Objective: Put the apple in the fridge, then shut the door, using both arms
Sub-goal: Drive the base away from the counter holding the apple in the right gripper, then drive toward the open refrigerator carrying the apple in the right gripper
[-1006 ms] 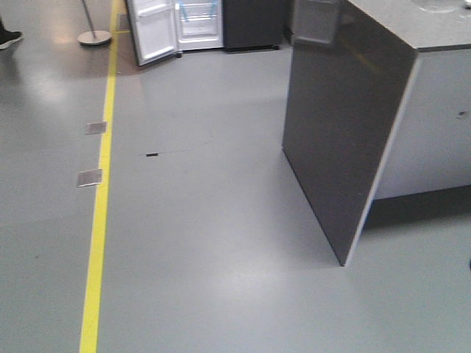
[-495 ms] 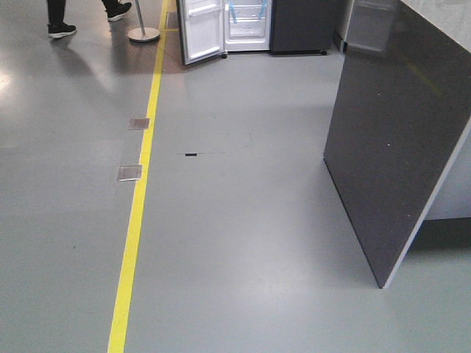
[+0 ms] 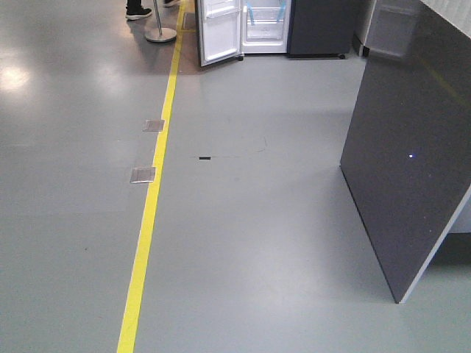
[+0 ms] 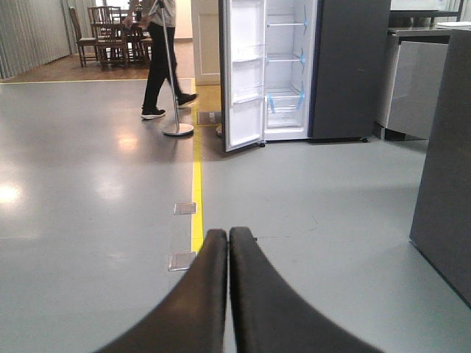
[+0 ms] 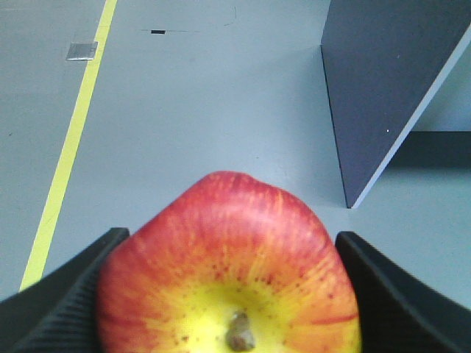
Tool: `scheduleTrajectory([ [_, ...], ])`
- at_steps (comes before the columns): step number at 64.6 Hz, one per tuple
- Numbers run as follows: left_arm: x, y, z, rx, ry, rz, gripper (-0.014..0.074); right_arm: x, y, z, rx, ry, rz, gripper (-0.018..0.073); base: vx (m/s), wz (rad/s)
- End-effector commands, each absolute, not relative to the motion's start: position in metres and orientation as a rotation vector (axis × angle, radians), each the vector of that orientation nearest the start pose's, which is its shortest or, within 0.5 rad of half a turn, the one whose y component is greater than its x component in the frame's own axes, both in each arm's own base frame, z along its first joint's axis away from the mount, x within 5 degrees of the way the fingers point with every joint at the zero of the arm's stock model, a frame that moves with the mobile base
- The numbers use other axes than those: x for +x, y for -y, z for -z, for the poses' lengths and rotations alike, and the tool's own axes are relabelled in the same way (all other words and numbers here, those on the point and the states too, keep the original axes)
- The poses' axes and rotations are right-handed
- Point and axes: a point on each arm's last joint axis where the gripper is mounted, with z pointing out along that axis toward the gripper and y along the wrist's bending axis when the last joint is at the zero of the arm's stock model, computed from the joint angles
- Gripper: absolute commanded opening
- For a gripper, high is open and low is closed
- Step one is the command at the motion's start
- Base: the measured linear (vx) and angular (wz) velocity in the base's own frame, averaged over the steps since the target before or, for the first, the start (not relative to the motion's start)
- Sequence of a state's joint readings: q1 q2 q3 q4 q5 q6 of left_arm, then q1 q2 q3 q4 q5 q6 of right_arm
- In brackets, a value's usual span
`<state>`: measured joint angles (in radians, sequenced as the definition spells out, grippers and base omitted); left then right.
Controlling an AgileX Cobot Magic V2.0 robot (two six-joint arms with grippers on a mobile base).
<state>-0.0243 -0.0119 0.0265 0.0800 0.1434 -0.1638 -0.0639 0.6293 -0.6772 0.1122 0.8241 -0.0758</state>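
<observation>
Approach stage of the fridge-loading task. Right wrist view: the right gripper [image 5: 228, 237] is clenched on the apple [image 5: 228, 272], its 2 ribbed fingers [image 5: 66, 294] pressing the fruit's left and right flanks. The dimpled end faces the lens and the apple fills the lower centre of the frame. Left wrist view: the left gripper [image 4: 228, 232] is closed on nothing, its 2 fingers [image 4: 199, 294] touching along their length, and it points toward the fridge [image 4: 349, 66] at upper centre. The door [image 4: 243, 73] hangs open on the fridge's left in the frame, showing its white lining beside the blue-taped shelves. Front view: fridge and door lie at the top edge, well apart from the robot across the grey floor [image 3: 257, 243]. A yellow line [image 3: 151, 206] runs up the left and a dark grey panel [image 3: 401, 169] stands at right. A person [image 4: 162, 51] walks at upper left of the left wrist view. Judged progress: the apple is in hand; the approach, shelving, release and door closing remain.
</observation>
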Motion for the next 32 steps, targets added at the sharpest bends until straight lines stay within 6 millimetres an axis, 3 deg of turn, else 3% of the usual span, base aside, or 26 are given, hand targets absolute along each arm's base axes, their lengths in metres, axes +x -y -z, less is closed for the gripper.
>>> scheduleTrajectory([
  [1, 0.0564, 0.0014, -0.193, -0.046, -1.569, 0.09, -0.0005, 0.1137, 0.0003, -0.3321, 0.032, -2.161, -0.05, 0.0016, 0.09, 0.05],
  [32, 0.0564, 0.0014, -0.193, -0.046, -1.569, 0.09, -0.0005, 0.1137, 0.0003, -0.3321, 0.032, -2.161, -0.05, 0.0016, 0.11, -0.02],
])
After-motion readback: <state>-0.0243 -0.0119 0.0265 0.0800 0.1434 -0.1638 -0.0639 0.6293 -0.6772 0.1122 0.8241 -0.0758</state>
